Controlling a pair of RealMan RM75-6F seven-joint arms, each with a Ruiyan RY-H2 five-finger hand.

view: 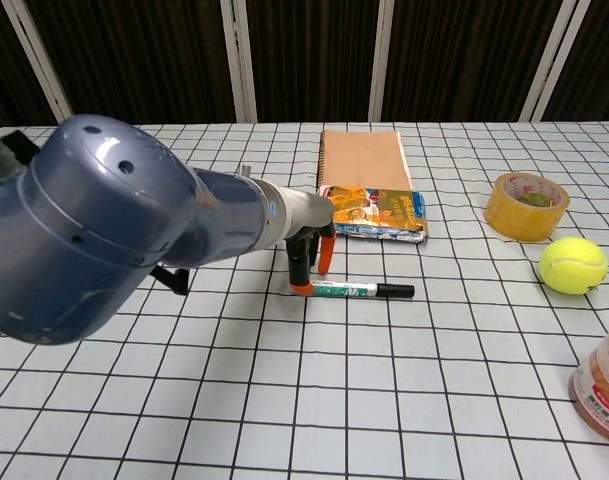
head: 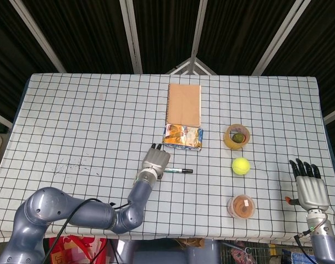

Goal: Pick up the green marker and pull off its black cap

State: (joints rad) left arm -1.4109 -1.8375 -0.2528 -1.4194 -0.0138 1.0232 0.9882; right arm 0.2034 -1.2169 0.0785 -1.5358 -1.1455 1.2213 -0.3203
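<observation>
Chest view: left hand (view: 306, 252) is down at the marker (view: 352, 290), fingers (view: 301, 288) touching its green end, not closed on it afaict. Marker lies flat on the table (view: 284, 400), black cap (view: 395, 291) pointing right. Imo pinch the barrel, leave the cap free. Right hand (head: 308, 184) sits well apart, open, holding nothing.

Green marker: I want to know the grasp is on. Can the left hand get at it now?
Probably yes: the left hand has fingertips down at the green marker's uncapped end, nothing between them.
</observation>
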